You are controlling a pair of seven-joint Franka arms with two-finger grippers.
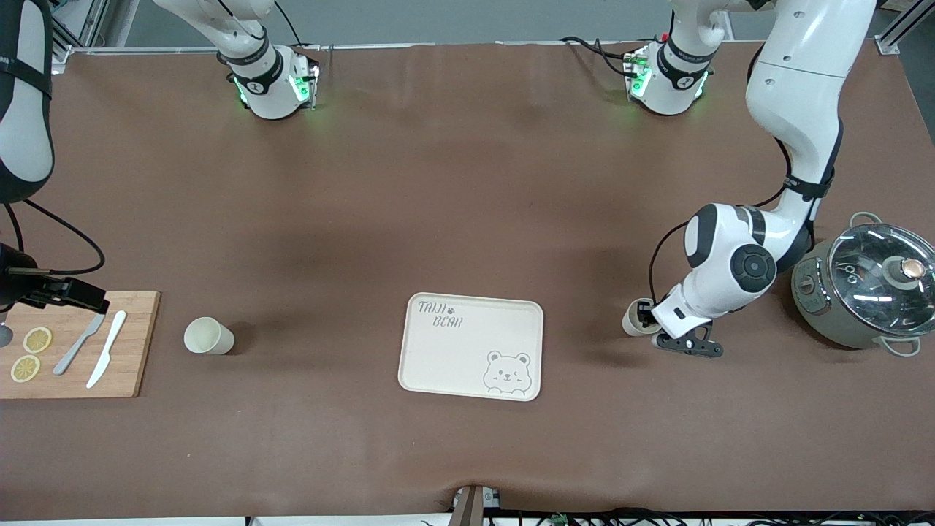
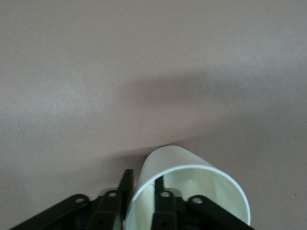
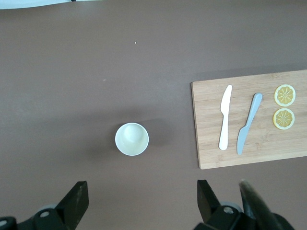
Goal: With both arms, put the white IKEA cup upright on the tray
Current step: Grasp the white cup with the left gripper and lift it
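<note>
Left claw (image 1: 643, 319): one finger inside and one outside the wall of a smooth cylindrical white cup (image 1: 632, 319), low at the brown matte bench (image 1: 467, 204), beside the cream rounded tray (image 1: 472, 345). Right claw (image 3: 139, 199): fingers apart, over a second upright cup (image 3: 132, 139) near the wooden cutting board (image 3: 249, 143).

Brown-covered table (image 1: 467, 183), evenly lit

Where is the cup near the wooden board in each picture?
Front view: the cup stands upright on the brown table, between the wooden board and the tray.
Left wrist view: not in it; that camera shows a different cup.
Right wrist view: the cup shows from above, its mouth a round circle, beside the board.
Shared landmark: the wooden board.
</note>
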